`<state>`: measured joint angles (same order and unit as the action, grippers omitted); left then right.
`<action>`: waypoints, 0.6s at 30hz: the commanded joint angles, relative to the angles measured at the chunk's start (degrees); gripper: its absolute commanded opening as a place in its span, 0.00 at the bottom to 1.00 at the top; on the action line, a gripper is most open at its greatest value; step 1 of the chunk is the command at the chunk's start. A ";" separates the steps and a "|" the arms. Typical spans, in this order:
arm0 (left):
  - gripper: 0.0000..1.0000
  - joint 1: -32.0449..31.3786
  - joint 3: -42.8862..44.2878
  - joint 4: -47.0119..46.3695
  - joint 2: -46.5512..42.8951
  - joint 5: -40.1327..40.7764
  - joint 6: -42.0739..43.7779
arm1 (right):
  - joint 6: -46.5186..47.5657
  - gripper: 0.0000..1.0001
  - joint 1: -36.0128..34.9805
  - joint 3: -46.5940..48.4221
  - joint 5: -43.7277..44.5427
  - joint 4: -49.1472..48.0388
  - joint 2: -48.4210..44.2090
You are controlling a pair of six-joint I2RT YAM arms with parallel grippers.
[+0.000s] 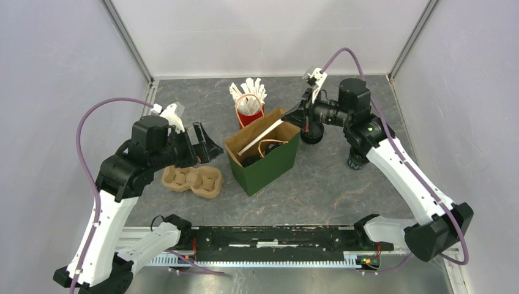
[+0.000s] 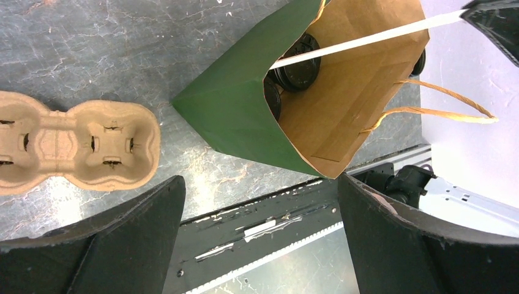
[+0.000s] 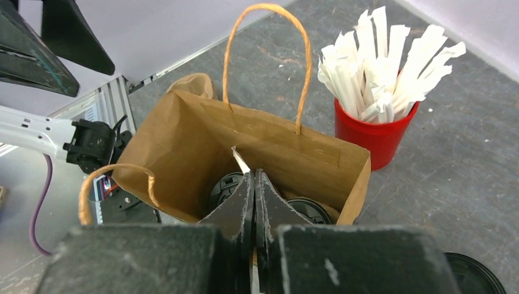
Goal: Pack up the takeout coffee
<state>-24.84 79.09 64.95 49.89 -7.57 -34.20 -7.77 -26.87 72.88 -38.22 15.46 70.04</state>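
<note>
The green paper bag [image 1: 269, 165] stands open mid-table. Inside it, two black lidded takeout coffee cups [image 3: 227, 187] show lids up, and the left wrist view sees both of them [image 2: 298, 55] through the bag's mouth. My right gripper [image 1: 297, 116] hovers at the bag's far right rim, shut [image 3: 253, 174] on a long white stick [image 1: 260, 138] that slants down into the bag [image 3: 269, 131]. My left gripper [image 1: 205, 144] hangs open left of the bag [image 2: 232, 104], jaws wide with nothing between them [image 2: 260, 184].
A brown pulp cup carrier [image 1: 193, 180] lies left of the bag, under my left arm. A red cup of white sticks [image 1: 249, 113] stands behind the bag. A loose black lid [image 1: 312, 136] lies right of the bag, and a dark cup [image 1: 357, 162] sits behind my right arm.
</note>
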 commanded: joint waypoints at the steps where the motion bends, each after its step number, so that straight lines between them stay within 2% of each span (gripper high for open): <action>1: 1.00 0.18 -0.17 -0.52 -0.02 0.71 4.05 | 0.79 0.07 0.00 0.19 -2.25 -1.34 2.91; 9: 1.00 0.16 0.12 -0.28 0.42 0.85 4.48 | 6.54 0.38 0.12 10.82 5.35 6.26 7.68; 15: 1.00 0.23 -0.68 -0.23 0.21 1.42 4.89 | 2.62 0.39 0.04 11.46 14.44 -3.55 8.08; 18: 1.00 0.18 -0.69 -0.27 0.29 1.65 5.16 | 2.68 0.38 -0.01 13.41 18.06 -5.18 10.92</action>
<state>-24.84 78.46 65.04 50.30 -7.35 -34.02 -4.01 -26.87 82.61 -27.77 16.05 78.56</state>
